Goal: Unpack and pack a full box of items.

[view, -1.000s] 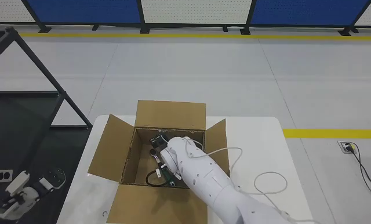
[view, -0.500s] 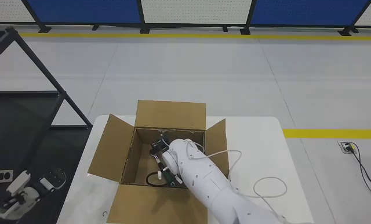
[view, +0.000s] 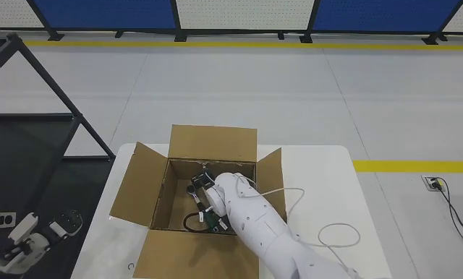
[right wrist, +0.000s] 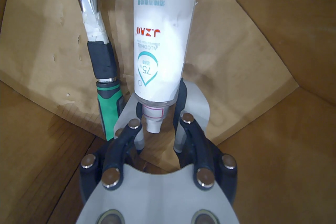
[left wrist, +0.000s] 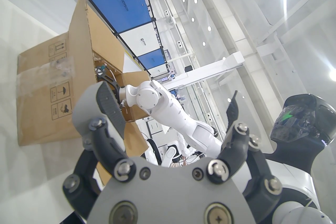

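Only slight shifts since a second ago: the right arm (view: 246, 214) has wobbled a little inside the box (view: 213, 143), and its loose cable (view: 340, 235) has sagged toward the table's (view: 318, 178) near edge.

Nearest, the left gripper (left wrist: 170, 93) is raised high off the table's near-left side. It is tipped upward with its fingers spread wide and nothing between them.

The right arm stretches forward from the near side, over the box's front flap, and bends down into the carton.

In the right wrist view, the right gripper (right wrist: 158, 101) sits low inside the box. Its fingers are closed against both sides of the neck of a white-labelled bottle (right wrist: 162, 33). The bottle's nozzle points back toward the wrist and its base points away.

Just beside the bottle, roughly parallel to it, a ratchet (right wrist: 89, 7) with a green-and-black handle lies on the brown floor.

Farther off, the box's rear flap stands upright.
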